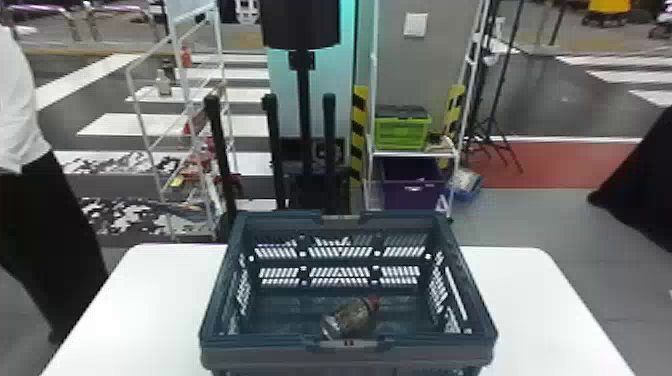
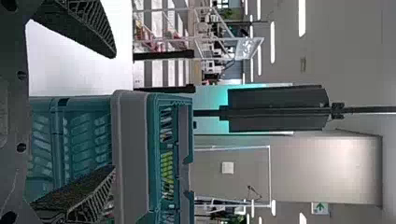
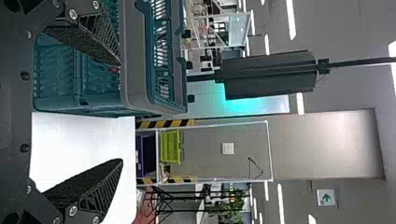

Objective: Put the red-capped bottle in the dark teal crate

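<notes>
The left pincer (image 2: pixel 114 112) and right pincer (image 3: pixel 121 113), fingers apart and empty, are on the near side of the dark teal crate (image 1: pixel 260 352), presumably because the red-capped bottle (image 1: pixel 349 317) already lies inside the crate, whose walls should keep it off the bench (image 1: pixel 540 310)

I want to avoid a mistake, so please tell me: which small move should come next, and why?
Probably the left gripper and right gripper should just ease back from the crate: the red-capped bottle lies on its side inside, and both grippers are open, holding nothing.
</notes>
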Controlling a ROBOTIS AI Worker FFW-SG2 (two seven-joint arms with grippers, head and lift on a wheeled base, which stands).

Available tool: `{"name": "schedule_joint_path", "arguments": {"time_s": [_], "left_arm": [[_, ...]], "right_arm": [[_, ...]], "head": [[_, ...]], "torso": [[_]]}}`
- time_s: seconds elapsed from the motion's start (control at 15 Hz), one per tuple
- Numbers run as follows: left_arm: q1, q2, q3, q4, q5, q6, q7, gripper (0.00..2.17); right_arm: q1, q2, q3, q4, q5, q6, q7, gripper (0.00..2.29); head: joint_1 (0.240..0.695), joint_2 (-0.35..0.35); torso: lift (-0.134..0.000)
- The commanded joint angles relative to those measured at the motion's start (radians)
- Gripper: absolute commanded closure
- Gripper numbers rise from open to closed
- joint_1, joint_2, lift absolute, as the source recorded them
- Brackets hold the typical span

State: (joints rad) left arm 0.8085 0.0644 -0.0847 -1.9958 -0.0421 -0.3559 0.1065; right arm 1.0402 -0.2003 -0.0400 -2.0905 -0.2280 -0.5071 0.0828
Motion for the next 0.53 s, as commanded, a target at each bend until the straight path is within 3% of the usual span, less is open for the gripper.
{"name": "schedule_joint_path", "arguments": {"time_s": [0.0, 0.47], "left_arm": [[0.004, 0.000, -0.004, -0.001, -0.001, -0.001, 0.004, 0.03], [0.066, -0.003, -0.004, 0.006, -0.001, -0.114, 0.021, 0.03]], "right_arm": [[-0.002, -0.001, 0.002, 0.006, -0.001, 0.000, 0.000, 0.15], [-0.020, -0.008, 0.019, 0.006, 0.010, 0.009, 0.005, 0.15]], "head": [[0.499, 0.000], [0.499, 0.000]], "torso": [[0.000], [0.000]]}}
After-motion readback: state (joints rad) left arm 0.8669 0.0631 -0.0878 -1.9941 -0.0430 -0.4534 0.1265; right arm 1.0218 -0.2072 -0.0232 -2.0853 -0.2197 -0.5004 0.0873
